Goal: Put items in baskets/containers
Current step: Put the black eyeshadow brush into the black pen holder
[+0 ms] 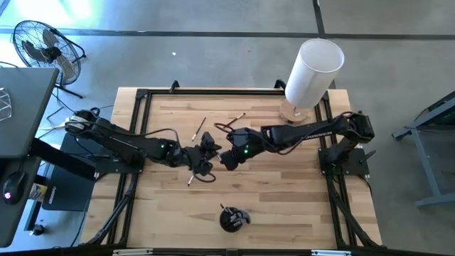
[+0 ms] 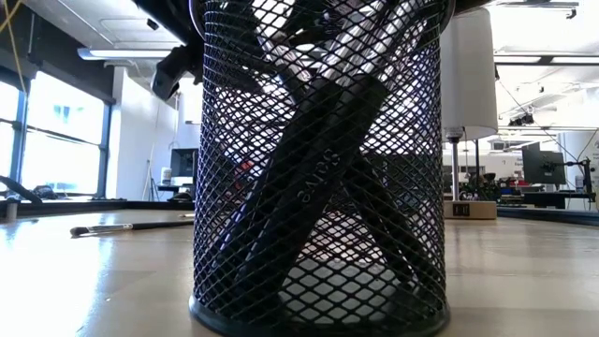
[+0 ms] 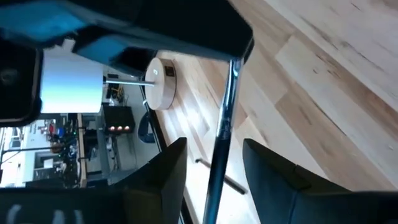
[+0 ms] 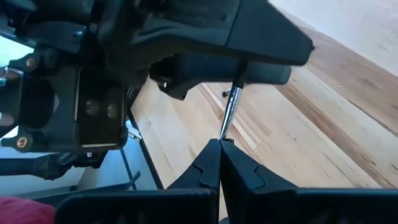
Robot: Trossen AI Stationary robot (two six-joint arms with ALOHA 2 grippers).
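Handover mid-bench: right pincer (image 4: 219,144) clamped on tip of one thin brush (image 3: 222,124); left pincer (image 3: 214,165) wide around its shaft, not gripping. Brush looks light, stiff, slippery; take mid-handle. Mesh cup (image 1: 233,219) sits near front edge.

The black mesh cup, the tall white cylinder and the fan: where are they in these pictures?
black mesh cup (image 1: 233,220): high view, on its dark rim near the table's front edge.
tall white cylinder (image 1: 311,70): high view, on its white side wall.
fan (image 1: 44,44): high view, on its round wire grille.
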